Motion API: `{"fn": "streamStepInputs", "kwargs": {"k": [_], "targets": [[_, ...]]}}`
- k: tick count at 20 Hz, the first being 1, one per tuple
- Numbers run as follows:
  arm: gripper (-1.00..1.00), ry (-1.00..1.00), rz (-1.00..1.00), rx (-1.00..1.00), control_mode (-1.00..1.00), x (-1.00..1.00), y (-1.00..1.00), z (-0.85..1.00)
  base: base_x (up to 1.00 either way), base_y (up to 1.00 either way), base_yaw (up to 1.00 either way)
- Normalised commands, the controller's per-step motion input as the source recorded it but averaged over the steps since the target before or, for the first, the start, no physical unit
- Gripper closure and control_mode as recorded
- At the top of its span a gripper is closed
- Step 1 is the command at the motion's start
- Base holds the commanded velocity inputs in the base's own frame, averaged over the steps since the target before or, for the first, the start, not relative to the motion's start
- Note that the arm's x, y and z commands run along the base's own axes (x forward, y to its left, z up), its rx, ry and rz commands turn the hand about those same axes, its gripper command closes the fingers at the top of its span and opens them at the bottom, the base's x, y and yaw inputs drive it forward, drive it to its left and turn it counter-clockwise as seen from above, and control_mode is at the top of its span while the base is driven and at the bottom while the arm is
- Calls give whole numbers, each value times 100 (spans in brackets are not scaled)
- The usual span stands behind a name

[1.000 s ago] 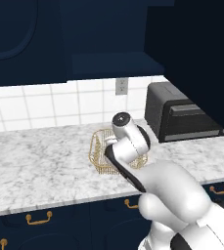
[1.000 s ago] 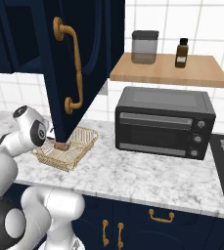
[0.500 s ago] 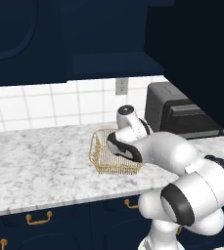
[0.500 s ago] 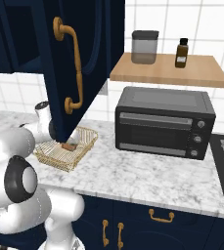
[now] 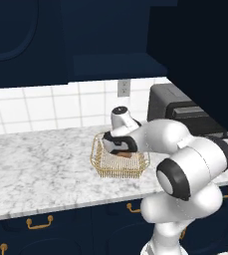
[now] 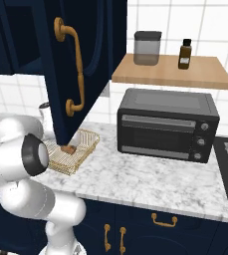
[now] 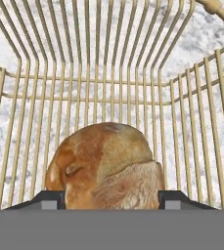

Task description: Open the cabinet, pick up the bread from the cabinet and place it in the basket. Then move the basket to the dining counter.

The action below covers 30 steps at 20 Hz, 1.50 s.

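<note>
The jaws [image 7: 111, 197] sit wide apart around the bread [image 7: 106, 166], down inside the basket [image 7: 118, 73]. Bread looks soft and light. The basket seems stiff; grab its rim.

The left base view looks forward and down from behind the arm, with the basket [image 5: 119, 160] at centre frame. The right base view faces the same counter, basket [image 6: 71, 152] at lower left. The hand view sits close inside that basket [image 7: 108, 83].
</note>
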Motion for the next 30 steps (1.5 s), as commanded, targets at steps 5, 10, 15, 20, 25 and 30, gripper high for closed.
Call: {"fn": "streamStepInputs", "kwargs": {"k": [5, 10, 15, 20, 25, 30], "targets": [[100, 0, -3, 0, -100, 6, 2, -67, 0, 0, 0], [-100, 0, 0, 1, -100, 3, 0, -32, 0, 0, 0], [-100, 0, 0, 0, -100, 0, 0, -6, 0, 0, 0], [-100, -7, 0, 1, -100, -17, 0, 17, 0, 0, 0], [-100, -22, -3, 4, -100, -48, -3, 47, 0, 0, 0], [-100, -27, -22, 14, -100, -100, -33, 59, 0, 0, 0]]}}
